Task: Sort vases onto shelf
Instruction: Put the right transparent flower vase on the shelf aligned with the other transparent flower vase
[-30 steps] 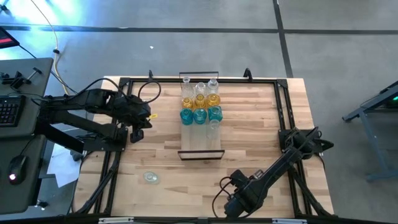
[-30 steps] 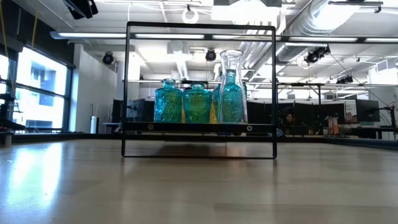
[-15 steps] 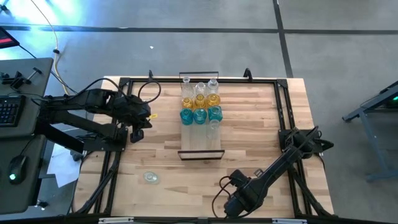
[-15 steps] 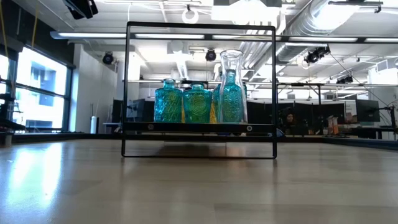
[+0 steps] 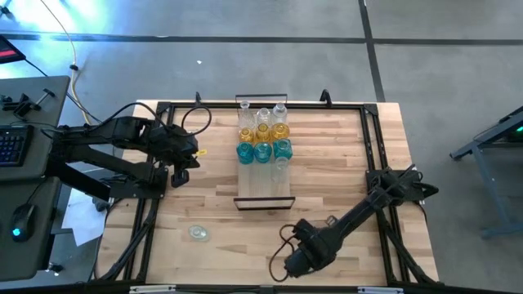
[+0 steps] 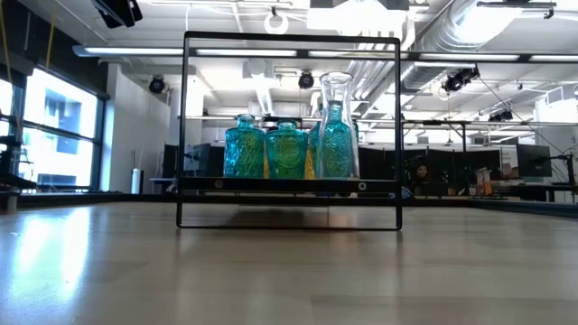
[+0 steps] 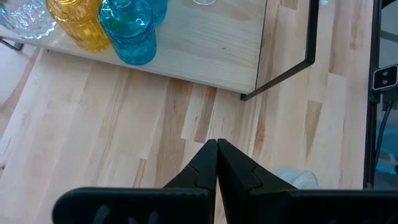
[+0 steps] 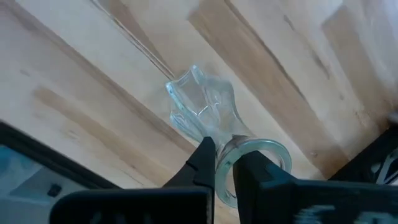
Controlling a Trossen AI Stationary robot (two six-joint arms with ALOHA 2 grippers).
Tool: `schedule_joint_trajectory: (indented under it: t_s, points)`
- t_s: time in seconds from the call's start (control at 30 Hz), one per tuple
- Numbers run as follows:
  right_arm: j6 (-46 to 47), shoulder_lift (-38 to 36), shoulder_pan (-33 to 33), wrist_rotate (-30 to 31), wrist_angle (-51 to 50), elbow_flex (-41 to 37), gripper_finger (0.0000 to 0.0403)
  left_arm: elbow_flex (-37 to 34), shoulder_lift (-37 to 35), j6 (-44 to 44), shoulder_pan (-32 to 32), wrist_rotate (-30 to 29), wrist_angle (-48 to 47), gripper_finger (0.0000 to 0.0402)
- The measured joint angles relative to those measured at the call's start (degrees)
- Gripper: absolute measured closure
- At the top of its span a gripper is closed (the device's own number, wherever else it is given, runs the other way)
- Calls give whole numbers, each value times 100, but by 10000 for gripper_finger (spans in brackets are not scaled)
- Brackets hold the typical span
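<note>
The shelf [image 5: 263, 184] stands at the middle of the table [image 5: 212, 196], a light-wood board with a thin black frame at each end. On it the high view shows ten vases in rows of three across its far half: three clear vases [image 5: 262, 113] at the far end, three amber vases [image 5: 262, 131] next, three teal vases [image 5: 262, 152] after those, and a single clear vase [image 5: 280, 167] standing alone just nearer, on the right-hand side of the board. The near half of the board is bare wood. In the low view the three teal bottles [image 6: 287, 151] stand upright in a line behind the near frame, the tall clear one in front of the rightmost. One further clear vase [image 5: 197, 233] sits on the tabletop near the front left, well apart from the shelf. The right gripper [image 8: 225, 163] is at the front edge of the table, right of centre, and pinches the rim of a clear glass vase [image 8: 202, 112], one finger inside the mouth and one outside; that vase is tilted, its belly pointing away over the wood. That makes twelve vases counted. The left gripper [image 7: 217, 151] hovers over the table's left side, beside the shelf, its fingers pressed together on nothing.
</note>
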Motion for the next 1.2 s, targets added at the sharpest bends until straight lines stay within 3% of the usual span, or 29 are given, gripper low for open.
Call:
schedule_joint_trajectory:
  t_s: [0.23,0.63,0.9,1.2]
  points:
    - [-427,-44,-209,-49,-51,509,400,2,0,-146,0,-472,2,401]
    - [-1573,-59,-592,-47,-76,1657,402,2,0,0,-1,-756,2,401]
    - [-2497,-73,-1012,796,-55,2455,402,2,2,-146,-2,-916,4,401]
    - [-3364,-423,-1556,1333,-21,2448,402,2,-20,-402,-2,-930,-1,401]
